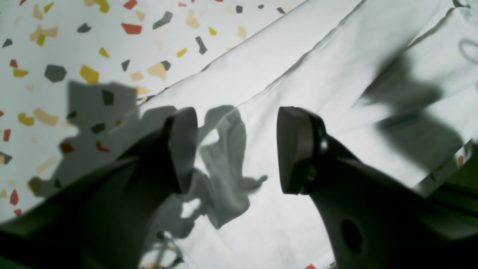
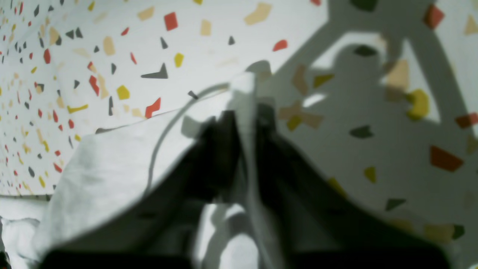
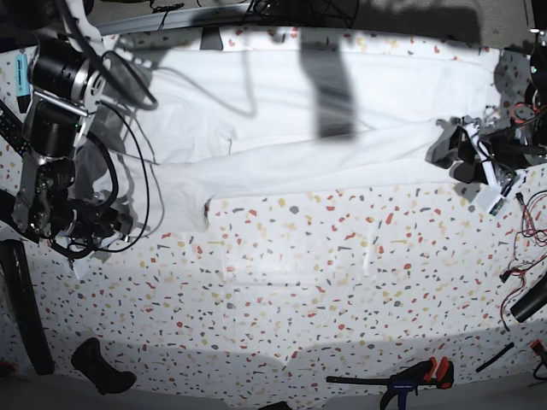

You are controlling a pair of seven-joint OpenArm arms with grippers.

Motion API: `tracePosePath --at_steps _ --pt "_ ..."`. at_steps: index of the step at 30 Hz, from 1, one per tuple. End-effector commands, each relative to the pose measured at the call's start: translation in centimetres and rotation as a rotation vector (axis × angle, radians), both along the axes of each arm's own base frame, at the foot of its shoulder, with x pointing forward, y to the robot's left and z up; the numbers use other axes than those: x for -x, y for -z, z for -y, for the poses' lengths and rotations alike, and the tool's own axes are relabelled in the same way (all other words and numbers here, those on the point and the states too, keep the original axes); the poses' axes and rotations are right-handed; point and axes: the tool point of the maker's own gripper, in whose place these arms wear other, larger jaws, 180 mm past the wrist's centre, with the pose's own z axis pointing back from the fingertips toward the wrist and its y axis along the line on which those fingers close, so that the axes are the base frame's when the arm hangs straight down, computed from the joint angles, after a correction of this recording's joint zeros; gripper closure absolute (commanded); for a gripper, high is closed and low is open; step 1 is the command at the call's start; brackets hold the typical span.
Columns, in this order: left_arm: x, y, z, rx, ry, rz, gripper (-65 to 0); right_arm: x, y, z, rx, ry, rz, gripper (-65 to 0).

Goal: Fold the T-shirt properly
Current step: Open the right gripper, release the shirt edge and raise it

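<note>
Two end effectors work one garment, each at an opposite end of it. Taking the T-shirt [image 3: 282, 145] as the landmark: nearest the base camera, in front of its hem line, the speckled counter [image 3: 299, 273] lies bare, and a red-handled clamp [image 3: 410, 380] sits at the counter's front edge, well away from the shirt. The shirt itself lies stretched lengthwise across the counter's far half, already doubled along its length by the look of the layered edge.

At one end of the shirt, the right end effector [image 2: 244, 123] is pinched shut on a raised ridge of cloth [image 2: 244, 97], probably to lift that end for the next fold. At the other end, the left end effector [image 1: 237, 149] hovers over the cloth with its fingers [image 1: 295, 149] standing well apart, nothing between them but a rumpled tuft of fabric below; likely it is lined up to take a matching corner so both ends rise together.

Beyond the shirt, cables crowd the counter's back edge.
</note>
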Motion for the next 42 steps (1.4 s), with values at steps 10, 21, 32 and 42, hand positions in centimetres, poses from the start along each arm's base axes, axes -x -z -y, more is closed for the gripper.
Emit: tracePosePath --at_steps 10,21,32,42 --pt "-0.8 -1.4 -0.2 0.005 0.008 0.046 -33.1 -1.0 -7.5 -4.1 -0.236 -0.140 0.143 0.0" --pt "-0.8 -2.1 0.7 0.070 0.012 0.054 -33.1 10.0 -11.3 -10.5 -0.362 -0.456 0.250 0.0" --pt "-0.8 -2.0 0.6 0.064 0.012 0.052 -33.1 21.5 -8.5 -7.7 0.079 -0.666 0.001 0.0" --pt "-2.1 -1.6 -1.4 -0.068 -0.020 0.138 -33.0 24.7 -5.2 -2.0 0.336 -0.638 -0.220 0.0"
